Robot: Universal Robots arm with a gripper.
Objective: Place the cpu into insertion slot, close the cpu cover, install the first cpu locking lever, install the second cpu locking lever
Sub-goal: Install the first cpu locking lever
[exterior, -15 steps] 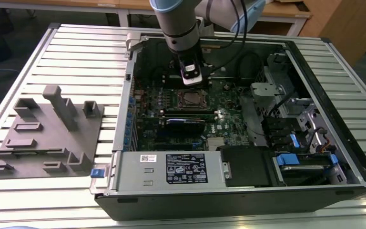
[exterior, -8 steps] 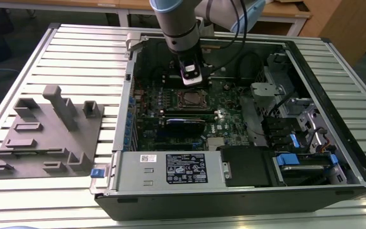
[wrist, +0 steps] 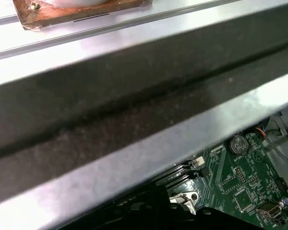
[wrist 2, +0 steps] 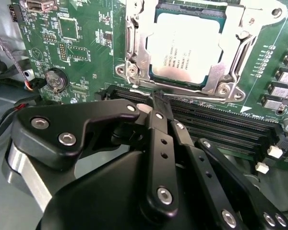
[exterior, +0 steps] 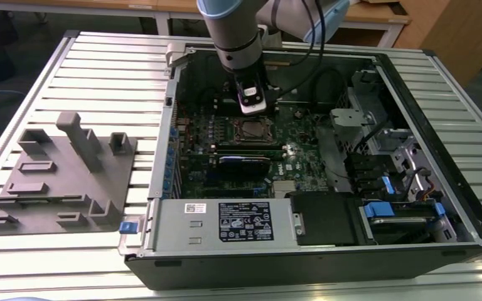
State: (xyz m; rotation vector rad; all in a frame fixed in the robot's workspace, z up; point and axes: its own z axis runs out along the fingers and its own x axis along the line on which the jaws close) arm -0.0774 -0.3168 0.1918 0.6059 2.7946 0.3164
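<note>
Pressing together with nothing between them, the black metal fingers [wrist 2: 158, 103] hang just above the long black memory slots [wrist 2: 221, 124]. Just past them, the small flat square silver-grey cpu [wrist 2: 185, 45] lies flat in the dark insertion slot [exterior: 251, 132]. The thin shiny silver cpu cover [wrist 2: 230, 57] frames it. All sit on the bumpy green motherboard [wrist 2: 86, 52], inside the open black computer case [exterior: 308, 257] on the ribbed silver bench [exterior: 98, 69].

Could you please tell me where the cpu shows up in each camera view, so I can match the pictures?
Exterior view: the cpu sits mid-board in the open case, just below the gripper.
Second wrist view: the cpu lies framed by the cpu cover.
First wrist view: not in it.
Shared landmark: the green motherboard.
</note>
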